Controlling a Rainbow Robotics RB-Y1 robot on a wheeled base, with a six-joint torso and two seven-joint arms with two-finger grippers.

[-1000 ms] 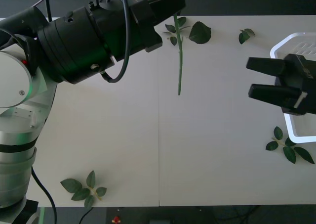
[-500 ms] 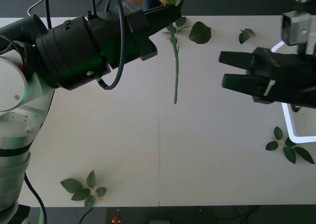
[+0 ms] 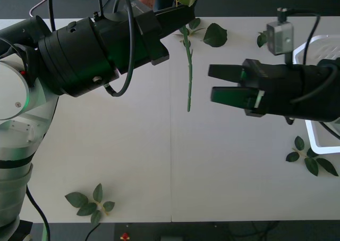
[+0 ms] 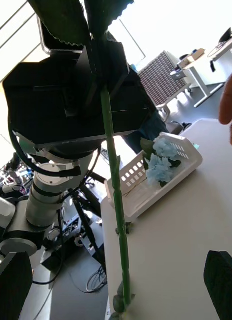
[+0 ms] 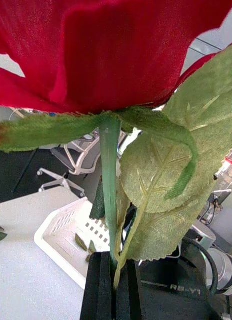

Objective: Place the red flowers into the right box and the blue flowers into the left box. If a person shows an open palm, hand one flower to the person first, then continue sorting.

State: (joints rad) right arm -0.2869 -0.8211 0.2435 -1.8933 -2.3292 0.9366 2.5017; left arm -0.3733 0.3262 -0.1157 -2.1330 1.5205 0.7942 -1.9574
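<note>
1. The big black left hand [image 4: 103, 60] is clamped on a long thin green stem [image 4: 116, 210] that hangs straight down, with dark green leaves above the grip.
2. Behind it, a white perforated plastic tray [image 4: 145, 187] sits on the pale tabletop [image 4: 185, 250], holding fluffy pale-blue flower clusters [image 4: 159, 161].
3. The right hand's own black fingers [image 4: 223, 282] sit spread at the corners.

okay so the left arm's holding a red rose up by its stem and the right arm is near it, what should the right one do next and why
Probably ease the open right pincer forward until its fingers straddle the hanging stem, then close. The left pincer grips the red rose just under the bloom, and red flowers belong in the right box.
</note>
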